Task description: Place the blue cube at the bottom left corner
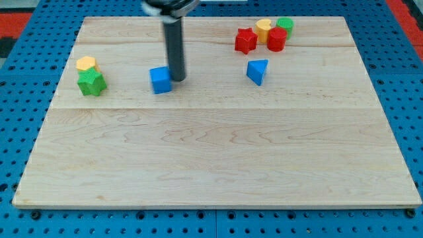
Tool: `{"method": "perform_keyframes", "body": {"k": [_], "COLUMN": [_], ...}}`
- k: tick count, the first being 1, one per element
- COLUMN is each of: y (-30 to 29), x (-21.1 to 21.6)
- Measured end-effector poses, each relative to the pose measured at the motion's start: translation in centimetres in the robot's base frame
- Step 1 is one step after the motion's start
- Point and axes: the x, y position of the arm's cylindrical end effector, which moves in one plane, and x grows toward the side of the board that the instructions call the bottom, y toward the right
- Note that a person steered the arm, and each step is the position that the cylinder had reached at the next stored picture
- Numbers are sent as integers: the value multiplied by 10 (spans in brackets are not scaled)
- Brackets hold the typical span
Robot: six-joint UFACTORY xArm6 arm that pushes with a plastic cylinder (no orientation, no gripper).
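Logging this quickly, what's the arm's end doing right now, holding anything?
My tip: a bare rod with no jaws, holding nothing, down on the board against the right side of the blue cube.

Nothing here can be read: no lettering, label, brand, number or sign shows anywhere in the camera view. The pale wooden board (218,165) carries only its grain and the seams between its planks. The blue pegboard surface (20,39) around it shows rows of holes and no writing. The coloured blocks, the blue cube (160,80) among them, have plain faces without marks. The dark rod (174,49) is bare along its visible length, with no print or sticker to be made out on it.
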Motion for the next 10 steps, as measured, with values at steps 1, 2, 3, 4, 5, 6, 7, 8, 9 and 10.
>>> {"method": "perform_keyframes", "body": {"k": [1,2,3,4,5,6,7,8,9,10], "y": [-24,-42,-69,-86,-89,-109,-122,-122,-108,-158], "x": [9,-18,-7,12,24,24,56,104,84,52]}}
